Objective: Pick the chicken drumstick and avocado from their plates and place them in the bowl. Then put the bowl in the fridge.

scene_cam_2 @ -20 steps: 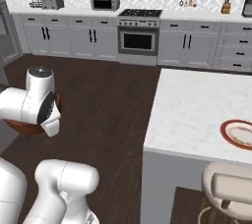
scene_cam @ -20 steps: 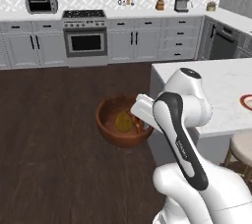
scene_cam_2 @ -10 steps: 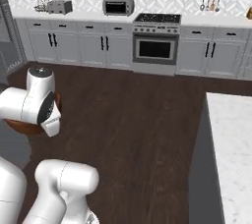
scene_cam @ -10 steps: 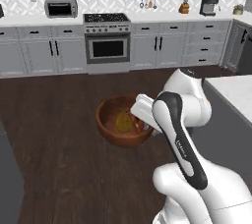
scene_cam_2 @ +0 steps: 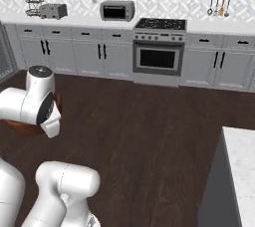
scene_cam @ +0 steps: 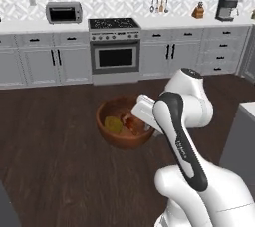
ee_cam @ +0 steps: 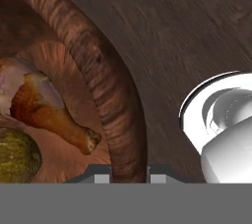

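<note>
Wooden dark reddish-brown bowl (ee_cam: 115, 105) gripped at rim by jaws — carried for fridge; golden-brown drumstick (ee_cam: 47, 107), olive-green avocado (ee_cam: 17, 155) inside.

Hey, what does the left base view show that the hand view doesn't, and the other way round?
The left base view alone shows the kitchen: the oven, the microwave, the coffee maker and the grey cabinets, with the bowl held above the dark floor.

The hand view alone shows the pincer straddling the bowl's rim, one fingertip inside the rim and one outside.

Both show the wooden bowl with the chicken drumstick and the avocado in it.
</note>
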Tool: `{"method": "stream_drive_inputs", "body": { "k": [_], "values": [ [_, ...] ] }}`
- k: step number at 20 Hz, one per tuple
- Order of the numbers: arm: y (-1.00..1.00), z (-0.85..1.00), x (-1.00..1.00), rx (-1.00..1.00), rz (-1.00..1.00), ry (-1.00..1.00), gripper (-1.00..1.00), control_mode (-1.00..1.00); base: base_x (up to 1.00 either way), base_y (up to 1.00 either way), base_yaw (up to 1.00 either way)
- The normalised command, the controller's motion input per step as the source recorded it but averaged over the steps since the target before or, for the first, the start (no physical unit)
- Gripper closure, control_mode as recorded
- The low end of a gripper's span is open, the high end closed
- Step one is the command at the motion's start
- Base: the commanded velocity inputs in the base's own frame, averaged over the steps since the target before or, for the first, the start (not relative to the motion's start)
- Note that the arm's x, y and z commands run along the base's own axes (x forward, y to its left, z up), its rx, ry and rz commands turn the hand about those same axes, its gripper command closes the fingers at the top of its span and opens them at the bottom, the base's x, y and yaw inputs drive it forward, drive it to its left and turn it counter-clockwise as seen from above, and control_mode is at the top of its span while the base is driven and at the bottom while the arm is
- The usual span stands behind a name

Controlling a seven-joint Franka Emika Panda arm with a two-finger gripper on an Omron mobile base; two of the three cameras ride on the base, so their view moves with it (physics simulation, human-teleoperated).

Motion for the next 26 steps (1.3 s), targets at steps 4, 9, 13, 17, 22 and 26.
{"method": "stream_drive_inputs", "body": {
  "k": [4, 9, 13, 17, 22, 26],
  "values": [
    [0.00, 0.00, 0.00, 0.00, 0.00, 0.00, 1.00, 1.00, 1.00, 0.00, 0.00],
    [0.00, 0.00, 0.00, 0.00, 0.00, 0.00, 1.00, 1.00, 1.00, 0.00, 0.15],
    [0.00, 0.00, 0.00, 0.00, 0.00, 0.00, 1.00, 1.00, 1.00, -0.01, 0.41],
    [0.00, 0.00, 0.00, 0.00, 0.00, 0.00, 1.00, 1.00, 1.00, -0.14, 0.59],
    [0.00, 0.00, 0.00, 0.00, 0.00, 0.00, 1.00, 1.00, 1.00, -0.23, 0.67],
    [0.00, 0.00, 0.00, 0.00, 0.00, 0.00, 1.00, 1.00, 1.00, -0.09, 0.67]
  ]
}}
